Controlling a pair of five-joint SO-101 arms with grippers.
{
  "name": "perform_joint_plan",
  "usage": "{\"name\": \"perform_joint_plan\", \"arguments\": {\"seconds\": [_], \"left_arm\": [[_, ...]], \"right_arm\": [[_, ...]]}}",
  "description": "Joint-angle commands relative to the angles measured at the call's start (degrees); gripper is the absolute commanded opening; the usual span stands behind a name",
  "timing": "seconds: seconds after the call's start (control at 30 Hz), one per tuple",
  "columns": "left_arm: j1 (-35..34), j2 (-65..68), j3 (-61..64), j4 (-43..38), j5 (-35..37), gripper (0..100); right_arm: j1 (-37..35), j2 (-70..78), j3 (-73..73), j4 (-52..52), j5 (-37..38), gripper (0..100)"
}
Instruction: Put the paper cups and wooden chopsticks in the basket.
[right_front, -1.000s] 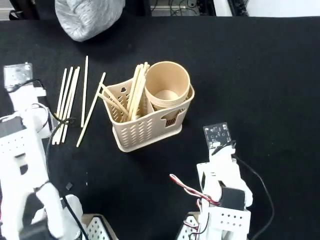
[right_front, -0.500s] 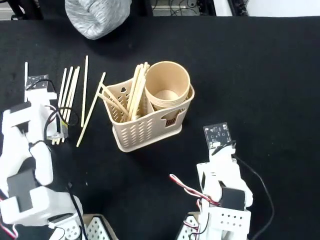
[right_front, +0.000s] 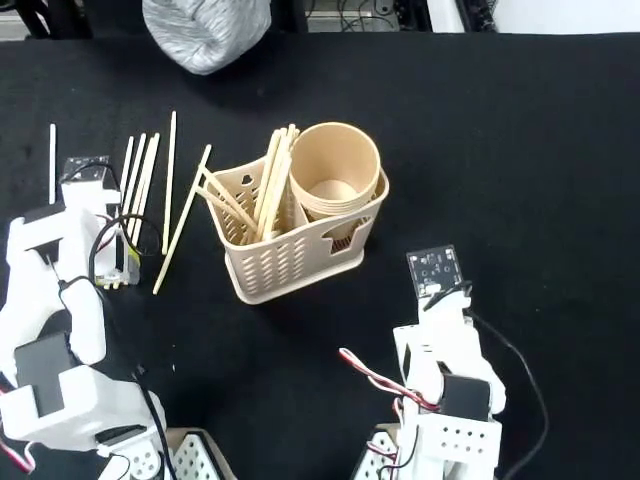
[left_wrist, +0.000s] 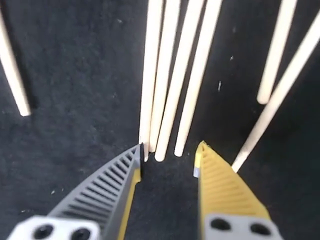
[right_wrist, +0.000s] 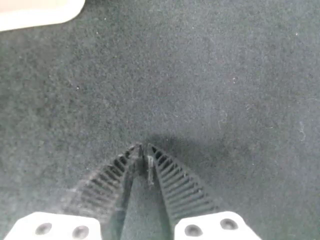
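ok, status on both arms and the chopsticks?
Left gripper jaws open, at the ends of loose chopsticks on the table. Right gripper shut, empty. Cups and other chopsticks already in basket. Nothing blocking.

Pale wooden chopsticks (left_wrist: 172, 75) are running off the left wrist view's edge. The white left arm (right_front: 45, 290) is covering their near ends. A cream plastic basket (right_wrist: 35, 12) is being cropped to one corner.

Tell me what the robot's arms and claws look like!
The left arm and right arm are chunky white plastic with black cables; the right also has red-and-white wires. The left claw has one grey ribbed finger and one yellow. The right claw has two black ribbed ones.
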Motion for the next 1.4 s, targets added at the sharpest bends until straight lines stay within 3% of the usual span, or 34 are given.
{"name": "perform_joint_plan", "arguments": {"seconds": [0.0,0.47,0.63,0.77,0.97,1.17,1.37], "left_arm": [[0.57,-0.26,-4.09,1.93,-2.2,18],[0.66,2.11,-4.44,1.67,-5.36,18],[0.57,11.52,-12.18,2.29,-6.07,18],[2.07,15.21,-20.88,8.53,-6.07,18],[4.7,17.05,-22.81,11.16,-6.24,2],[7.43,13.27,-21.41,10.99,-6.15,3],[8.31,-4.92,-12.97,10.9,-5.98,3]], "right_arm": [[-0.62,-4.09,-0.22,0.26,0.35,1.3],[-0.62,-4.09,-0.22,0.26,0.35,1.3],[-0.62,-4.09,-0.22,0.26,0.35,1.3],[-0.62,-4.09,-0.22,0.26,0.35,1.3],[-0.62,-4.09,-0.22,0.26,0.35,1.3],[-0.62,-4.09,-0.22,0.26,0.35,1.3],[-0.62,-4.09,-0.22,0.26,0.35,1.3]]}}
